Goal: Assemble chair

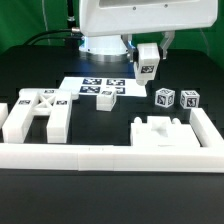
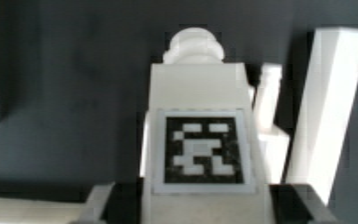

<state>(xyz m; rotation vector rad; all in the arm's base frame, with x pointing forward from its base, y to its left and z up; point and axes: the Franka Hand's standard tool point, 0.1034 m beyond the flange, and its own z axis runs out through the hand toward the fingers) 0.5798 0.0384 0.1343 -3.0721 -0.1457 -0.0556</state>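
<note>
My gripper [image 1: 147,60] hangs above the table at the exterior view's back right. It is shut on a long white blocky chair part [image 1: 147,69] with a black-and-white tag. In the wrist view this part [image 2: 202,120] runs out from between the fingers [image 2: 123,203] and ends in a round peg [image 2: 194,45]; the gripper [image 2: 202,208] clamps it on both sides. Other chair parts lie on the black table: a large framed piece [image 1: 35,112] at the left, a flat notched panel [image 1: 163,132] at the right, two small tagged blocks [image 1: 163,98] [image 1: 188,98], and a small tagged piece [image 1: 107,97].
The marker board [image 1: 90,86] lies flat in front of the robot base [image 1: 105,40]. A long white border rail [image 1: 100,157] runs along the front and up the right side [image 1: 206,128].
</note>
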